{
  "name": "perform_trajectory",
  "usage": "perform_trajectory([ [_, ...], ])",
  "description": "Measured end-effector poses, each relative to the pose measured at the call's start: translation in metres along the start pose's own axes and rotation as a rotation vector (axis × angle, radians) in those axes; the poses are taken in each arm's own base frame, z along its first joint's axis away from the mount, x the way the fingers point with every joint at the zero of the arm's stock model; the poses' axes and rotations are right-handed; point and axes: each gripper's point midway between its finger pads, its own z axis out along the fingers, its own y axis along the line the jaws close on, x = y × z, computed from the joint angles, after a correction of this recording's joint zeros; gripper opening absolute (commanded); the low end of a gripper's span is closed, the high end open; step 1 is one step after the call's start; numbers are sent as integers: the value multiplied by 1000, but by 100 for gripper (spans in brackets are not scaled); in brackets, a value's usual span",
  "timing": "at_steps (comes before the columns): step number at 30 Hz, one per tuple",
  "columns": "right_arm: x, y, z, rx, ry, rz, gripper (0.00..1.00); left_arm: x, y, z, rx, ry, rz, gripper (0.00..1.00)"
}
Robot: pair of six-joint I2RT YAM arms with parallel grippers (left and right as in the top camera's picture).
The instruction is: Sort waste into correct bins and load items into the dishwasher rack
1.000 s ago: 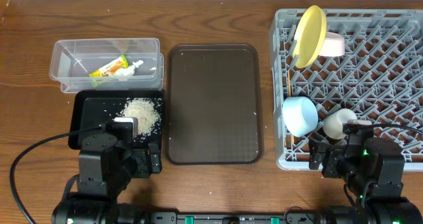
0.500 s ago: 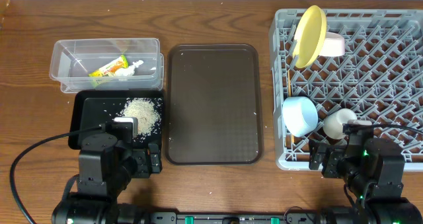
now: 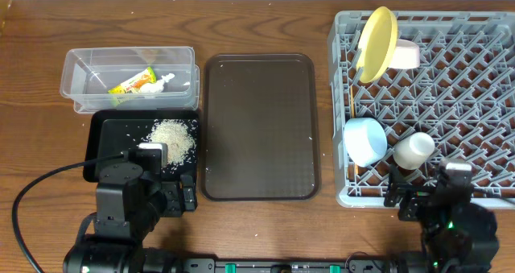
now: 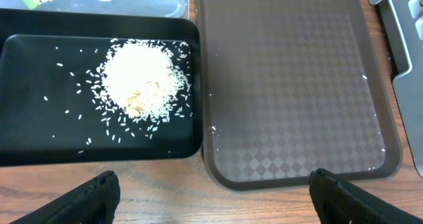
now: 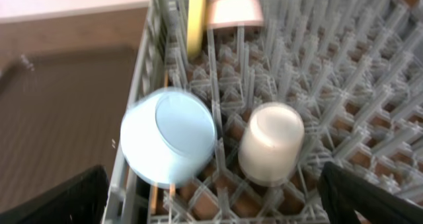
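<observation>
The grey dishwasher rack (image 3: 483,19) holds an upright yellow plate (image 3: 376,43), a white bowl (image 3: 405,55), a light blue bowl (image 3: 364,140) on its side, a pale cup (image 3: 414,150) and wooden chopsticks (image 3: 352,96) along its left side. The right wrist view shows the blue bowl (image 5: 168,145) and cup (image 5: 271,141) close ahead. The snack wrapper (image 3: 137,82) lies in the clear tub (image 3: 88,64). The rice heap (image 3: 173,136) lies in the black tray (image 3: 109,140). My left gripper (image 4: 215,201) is open and empty at the table's front. My right gripper (image 5: 211,204) is open and empty before the rack's front wall.
The dark brown serving tray (image 3: 259,128) lies bare between the black tray and the rack, with a few stray grains on it. Loose grains are scattered over the black tray (image 4: 39,131). A black cable (image 3: 40,184) loops at the front left.
My right arm has risen a little, away from the cup, which now shows in full. The left arm has not moved.
</observation>
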Motion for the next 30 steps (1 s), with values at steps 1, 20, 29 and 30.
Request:
perform_trajectory([
  [1, 1, 0, 4, -4, -33, 0, 99, 0, 0, 0, 0, 0, 0, 94],
  [20, 20, -1, 67, -44, -376, 17, 99, 0, 0, 0, 0, 0, 0, 94],
  [29, 20, -1, 66, -44, -377, 17, 99, 0, 0, 0, 0, 1, 0, 94],
  [30, 20, -1, 66, -44, -377, 17, 99, 0, 0, 0, 0, 1, 0, 94],
])
